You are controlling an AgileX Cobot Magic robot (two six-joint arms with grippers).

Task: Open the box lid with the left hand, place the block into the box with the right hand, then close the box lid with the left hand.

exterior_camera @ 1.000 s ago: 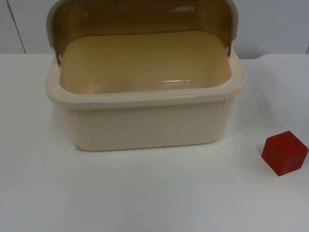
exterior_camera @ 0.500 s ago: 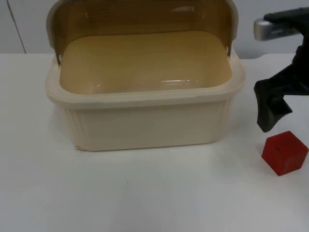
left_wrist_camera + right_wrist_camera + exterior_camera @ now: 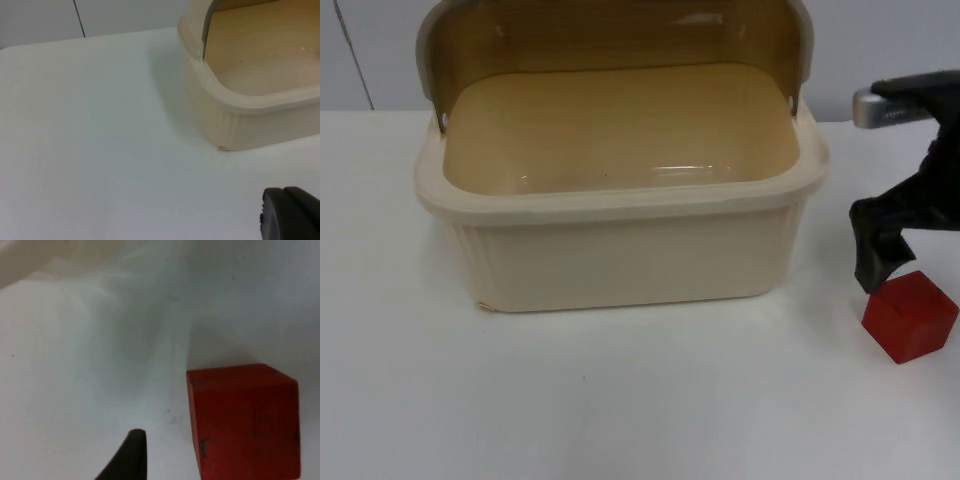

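Box [image 3: 620, 250] sits lid-up, nothing inside; right claw [image 3: 880, 262] beside block [image 3: 910, 315], grip unclear.

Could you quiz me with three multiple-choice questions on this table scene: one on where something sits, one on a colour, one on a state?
1. Where does the block lie?
A. inside the box
B. on the table, to the right of the box
C. on the lid

2. What colour is the block?
A. red
B. blue
C. green

3. How is the box lid?
A. shut
B. taken off and laid on the table
C. raised open at the back

Answers: 1 B, the block sits on the white table beside the cream box, just under the right gripper. 2 A, it shows red in the top and right wrist views. 3 C, the brown lid stands up behind the box's empty inside.
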